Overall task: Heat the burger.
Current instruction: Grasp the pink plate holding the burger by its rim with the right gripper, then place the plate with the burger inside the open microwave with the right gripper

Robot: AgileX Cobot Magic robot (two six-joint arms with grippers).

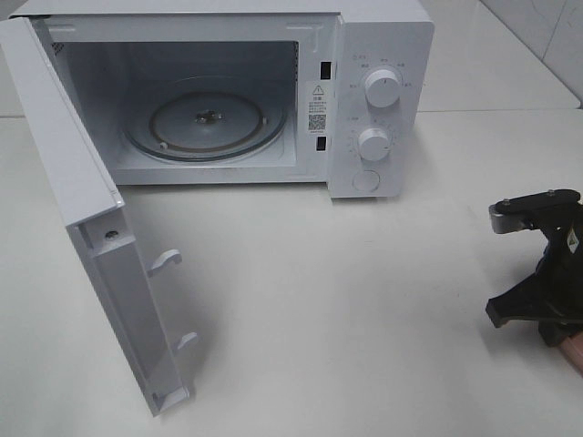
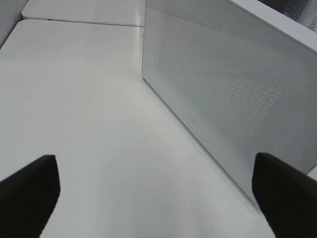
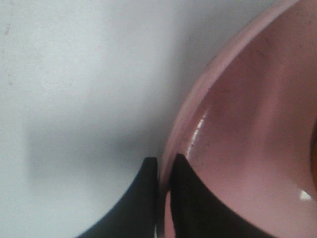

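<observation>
The burger's brown edge just shows at the right edge of the right wrist view. A pink plate [image 3: 247, 139] fills much of the right wrist view, and my right gripper [image 3: 165, 171] is shut on its rim, one black finger [image 3: 143, 198] outside the rim and the other inside. In the exterior view the right gripper [image 1: 537, 300] sits low over the table at the far right edge, with a sliver of the pink plate [image 1: 576, 350] under it. My left gripper [image 2: 156, 198] is open and empty above bare table, beside the microwave's perforated white panel [image 2: 233, 99].
The white microwave [image 1: 378, 100] stands at the back of the table. Its door [image 1: 100, 237] is swung wide open toward the front left. A glass turntable [image 1: 205, 123] lies in the empty cavity. White tabletop [image 1: 346, 300] stretches between the microwave and the right gripper.
</observation>
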